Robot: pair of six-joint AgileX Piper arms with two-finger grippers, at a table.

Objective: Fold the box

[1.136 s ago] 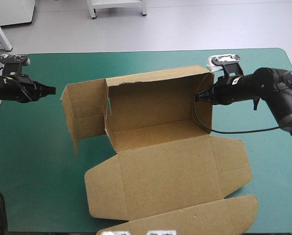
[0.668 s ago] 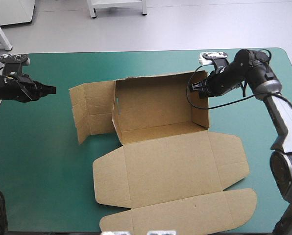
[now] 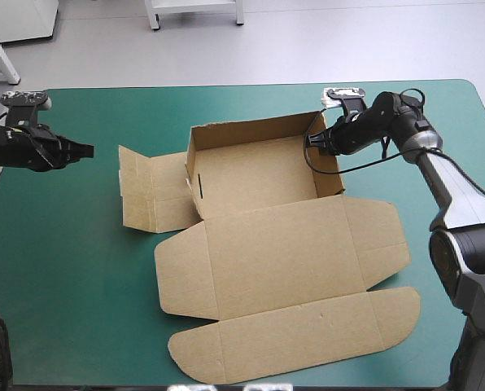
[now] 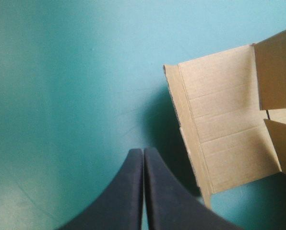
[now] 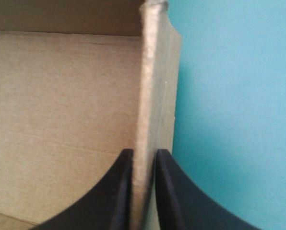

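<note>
We reference all directions to the high view, with 12 o'clock at the far edge of the teal-green cover. The brown box lies near the middle of the cover, partly erected. Its tray occupies the 12 o'clock part of the sheet, with the far wall and both side walls raised and the top open. The lid extends flat from the tray toward 6 o'clock, its side flaps spread at 3 and 9 o'clock and its long front flap nearest the cover's near edge. A creased side panel is swung out from the tray's left wall toward 9 o'clock; we cannot tell whether it lies fully flat. The right gripper is at the tray's 2 o'clock corner, reaching in from 3 o'clock. In the right wrist view its black fingers are all but closed on a raised wall edge, one finger on the brown inner side and one on the side facing the cover; we cannot tell which of the two walls meeting at that corner this is. The left gripper is at 9 o'clock of the box, over bare cover and well apart from the side panel. In the left wrist view its fingers meet in one pointed arch and grip nothing; the side panel is ahead of and beside the tips, not touching them.
</note>
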